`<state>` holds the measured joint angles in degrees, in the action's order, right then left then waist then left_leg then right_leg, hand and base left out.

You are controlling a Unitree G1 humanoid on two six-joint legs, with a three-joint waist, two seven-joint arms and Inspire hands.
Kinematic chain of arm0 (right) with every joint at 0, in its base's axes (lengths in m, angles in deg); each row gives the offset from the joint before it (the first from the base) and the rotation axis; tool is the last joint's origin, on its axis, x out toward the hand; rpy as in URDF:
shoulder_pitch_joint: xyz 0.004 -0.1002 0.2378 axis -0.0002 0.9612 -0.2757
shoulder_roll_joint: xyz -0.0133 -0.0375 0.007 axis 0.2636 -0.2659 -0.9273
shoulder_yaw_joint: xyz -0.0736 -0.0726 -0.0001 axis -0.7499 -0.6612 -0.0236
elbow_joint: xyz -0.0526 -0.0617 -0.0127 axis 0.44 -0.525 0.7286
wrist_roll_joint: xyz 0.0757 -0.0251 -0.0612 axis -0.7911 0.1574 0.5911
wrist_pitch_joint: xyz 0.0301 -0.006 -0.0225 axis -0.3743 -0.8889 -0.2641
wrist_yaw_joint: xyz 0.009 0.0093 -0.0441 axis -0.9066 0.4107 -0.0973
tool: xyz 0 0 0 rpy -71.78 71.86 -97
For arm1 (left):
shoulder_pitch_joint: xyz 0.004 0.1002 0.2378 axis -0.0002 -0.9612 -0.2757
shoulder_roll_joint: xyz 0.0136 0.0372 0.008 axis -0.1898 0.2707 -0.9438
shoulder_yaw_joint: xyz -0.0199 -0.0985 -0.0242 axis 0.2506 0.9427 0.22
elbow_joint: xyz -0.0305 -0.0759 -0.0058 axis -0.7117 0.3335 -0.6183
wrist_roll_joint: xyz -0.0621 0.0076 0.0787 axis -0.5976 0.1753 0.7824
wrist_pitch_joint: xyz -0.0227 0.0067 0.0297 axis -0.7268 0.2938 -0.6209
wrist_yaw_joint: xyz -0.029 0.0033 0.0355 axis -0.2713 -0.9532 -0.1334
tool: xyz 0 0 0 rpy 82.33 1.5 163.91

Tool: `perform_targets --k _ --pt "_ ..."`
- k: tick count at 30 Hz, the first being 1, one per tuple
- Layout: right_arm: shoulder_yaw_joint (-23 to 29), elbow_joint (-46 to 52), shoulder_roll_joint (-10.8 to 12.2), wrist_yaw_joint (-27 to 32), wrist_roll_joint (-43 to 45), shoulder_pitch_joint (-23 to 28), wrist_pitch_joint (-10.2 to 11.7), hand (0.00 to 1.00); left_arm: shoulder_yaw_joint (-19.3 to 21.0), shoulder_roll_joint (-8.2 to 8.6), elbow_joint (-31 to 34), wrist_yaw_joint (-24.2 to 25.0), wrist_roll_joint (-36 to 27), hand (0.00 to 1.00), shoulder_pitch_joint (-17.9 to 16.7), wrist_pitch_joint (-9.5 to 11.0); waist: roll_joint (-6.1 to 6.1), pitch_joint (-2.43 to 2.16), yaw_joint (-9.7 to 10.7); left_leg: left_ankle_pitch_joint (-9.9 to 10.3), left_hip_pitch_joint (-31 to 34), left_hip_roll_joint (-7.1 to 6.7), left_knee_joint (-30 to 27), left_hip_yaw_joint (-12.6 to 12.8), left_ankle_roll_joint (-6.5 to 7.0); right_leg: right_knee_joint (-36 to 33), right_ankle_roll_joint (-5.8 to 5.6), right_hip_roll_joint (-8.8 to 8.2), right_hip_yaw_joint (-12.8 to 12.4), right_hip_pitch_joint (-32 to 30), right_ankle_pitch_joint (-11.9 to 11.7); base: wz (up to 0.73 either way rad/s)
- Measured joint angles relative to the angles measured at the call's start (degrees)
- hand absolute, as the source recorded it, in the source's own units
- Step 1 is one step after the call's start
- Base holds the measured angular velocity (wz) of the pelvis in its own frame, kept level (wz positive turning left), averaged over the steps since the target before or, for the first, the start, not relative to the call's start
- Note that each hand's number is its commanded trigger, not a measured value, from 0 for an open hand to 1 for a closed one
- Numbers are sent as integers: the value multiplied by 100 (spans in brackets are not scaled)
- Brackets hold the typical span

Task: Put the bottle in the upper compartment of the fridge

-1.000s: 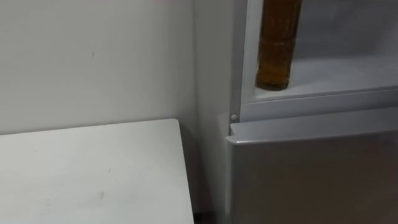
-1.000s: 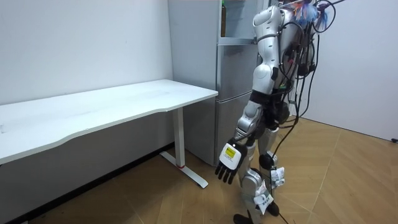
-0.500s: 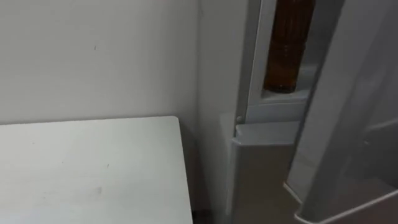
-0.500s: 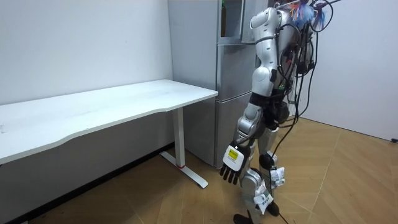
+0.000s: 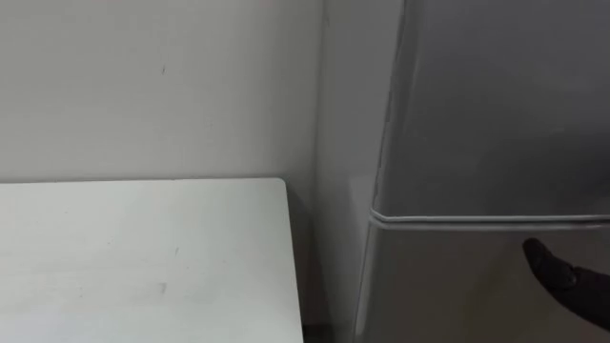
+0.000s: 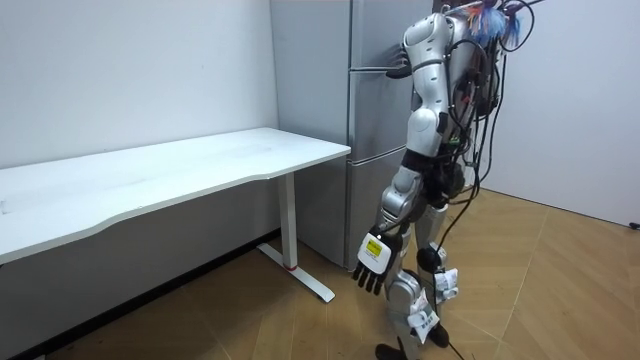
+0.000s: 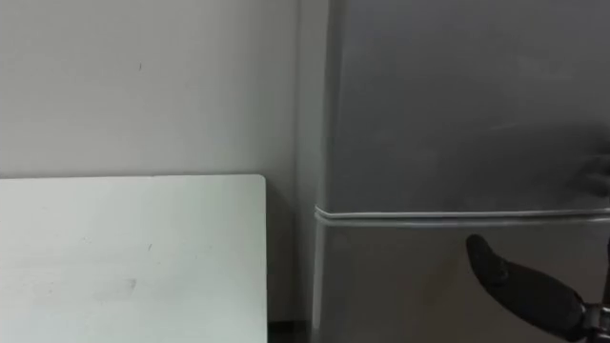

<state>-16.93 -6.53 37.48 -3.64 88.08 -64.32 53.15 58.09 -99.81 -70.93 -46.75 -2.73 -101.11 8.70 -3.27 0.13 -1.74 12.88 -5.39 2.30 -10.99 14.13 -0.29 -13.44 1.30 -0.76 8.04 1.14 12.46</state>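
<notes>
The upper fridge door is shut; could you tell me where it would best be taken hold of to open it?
No handle shows on the upper door: its face is flat. The likeliest hold is its bottom edge, at the groove above the lower door, fingers hooked under from the front. The right hand is near that groove. The upper door is hinged on the right.

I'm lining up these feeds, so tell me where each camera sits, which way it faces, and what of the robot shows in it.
Left eye view: on the robot's head, looking down at the shut fridge and a corner of the white table; part of the right hand shows at lower right.
Right eye view: same head, slightly aside, same scene, with the right hand at lower right.
Room view: standing off at the robot's left side, showing it from the shoulders down before the fridge, left hand hanging open.
Shared: all three show the fridge and the table.
</notes>
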Motion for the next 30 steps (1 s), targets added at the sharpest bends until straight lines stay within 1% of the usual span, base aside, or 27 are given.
perform_targets --k 4,7,9,13,17,18,19,23,26,30 --pt "3 0 -89 -232 80 -1 -41 0 -2 -27 0 111 0 0 1 -9 -1 2 10 0 -8 4 0 3 0 -20 3 -1 0 -4 -5 0" --pt "-69 0 -92 -362 115 -1 -47 0 -6 -74 -1 181 -1 0 8 -49 -1 3 6 0 -7 8 -9 -2 0 -33 8 -6 20 4 -12 0" --pt "-143 -21 -91 -398 285 -1 -47 0 -84 -114 -1 197 -2 0 32 -61 0 5 7 0 11 11 -33 -10 0 -33 10 -10 37 14 -27 0" --pt "-185 -45 -91 -553 330 -1 -47 0 -104 -122 4 198 4 0 65 -64 1 9 8 0 14 20 -32 -12 -1 -28 11 -8 41 15 -51 0" --pt "-217 -143 -89 -688 554 -1 -47 0 -105 -127 74 197 272 0 237 -184 10 19 8 1 17 19 28 -32 -2 -22 5 -1 52 -6 -89 0" --pt "-217 -179 -85 -742 559 -12 -47 0 -107 -142 118 196 391 0 253 -241 10 25 8 1 20 19 60 -33 -2 -11 5 2 52 -5 -104 0" --pt "-217 -199 -84 -764 568 -18 -47 0 -107 -150 131 195 451 0 258 -257 7 25 8 1 20 19 61 -34 -2 -10 6 3 50 -5 -110 0" --pt "-224 -376 -80 -805 729 -34 -40 0 -211 -212 334 196 501 0 318 -481 35 1 7 2 50 33 39 -36 1 87 0 17 47 24 -189 0" --pt "-232 -522 -78 -819 776 -37 -1 0 -213 -275 339 196 503 0 378 -524 41 -6 4 2 78 56 9 -42 1 191 3 49 44 99 -275 0" --pt "-333 -650 -69 -863 853 -44 7 0 -213 -322 321 192 501 0 463 -595 48 -6 -5 3 76 73 -34 -43 0 196 18 62 34 113 -290 0"
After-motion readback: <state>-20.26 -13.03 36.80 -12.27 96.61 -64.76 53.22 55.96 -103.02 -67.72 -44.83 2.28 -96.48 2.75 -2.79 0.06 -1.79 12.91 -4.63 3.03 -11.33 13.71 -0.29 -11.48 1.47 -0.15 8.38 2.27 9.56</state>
